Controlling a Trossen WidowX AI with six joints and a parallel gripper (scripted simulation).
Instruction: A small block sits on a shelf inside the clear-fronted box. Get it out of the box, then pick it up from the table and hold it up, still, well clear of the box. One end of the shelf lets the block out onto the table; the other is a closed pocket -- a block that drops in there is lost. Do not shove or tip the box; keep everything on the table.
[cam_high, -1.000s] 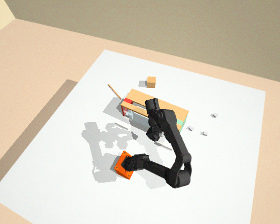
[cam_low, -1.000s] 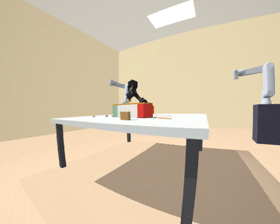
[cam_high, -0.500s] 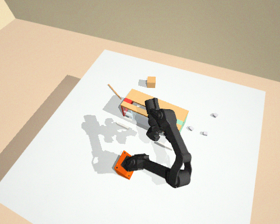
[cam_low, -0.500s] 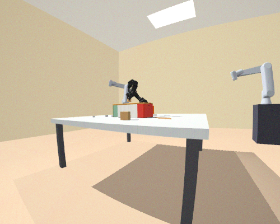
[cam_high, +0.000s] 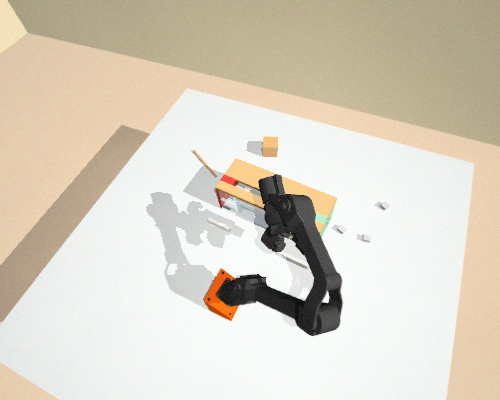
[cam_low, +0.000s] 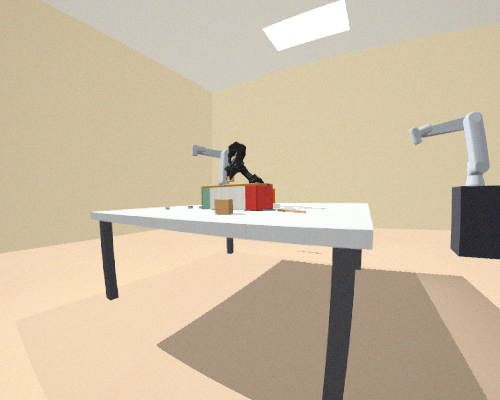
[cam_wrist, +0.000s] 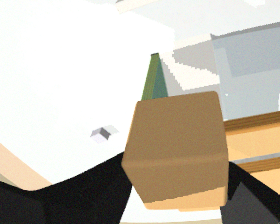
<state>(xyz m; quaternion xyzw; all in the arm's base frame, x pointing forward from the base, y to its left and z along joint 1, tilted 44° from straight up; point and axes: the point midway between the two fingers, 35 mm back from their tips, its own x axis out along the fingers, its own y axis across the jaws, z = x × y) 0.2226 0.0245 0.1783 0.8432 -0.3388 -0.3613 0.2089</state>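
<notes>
My gripper (cam_high: 276, 244) (cam_wrist: 179, 165) is shut on a small tan block (cam_wrist: 176, 147), which fills the middle of the wrist view between the dark fingers. In the top view the gripper hangs just in front of the clear front of the box (cam_high: 295, 192) (cam_low: 235, 196) (cam_wrist: 154, 81), towards its green end. The arm hides the block there. The box has an orange top, a red end at the left and a green end at the right, and stands upright on the white table (cam_high: 125, 300) (cam_low: 260, 225). How high the block is above the table is hard to tell.
A second tan cube (cam_high: 270, 146) (cam_low: 223, 206) sits on the table behind the box. A thin wooden stick (cam_high: 204, 163) (cam_low: 292, 210) lies by the red end. Two white rods (cam_high: 219, 223) (cam_high: 295, 260) lie in front. Three small grey cubes (cam_high: 340, 229) lie to the right. The arm's orange base (cam_high: 220, 295) is at the front.
</notes>
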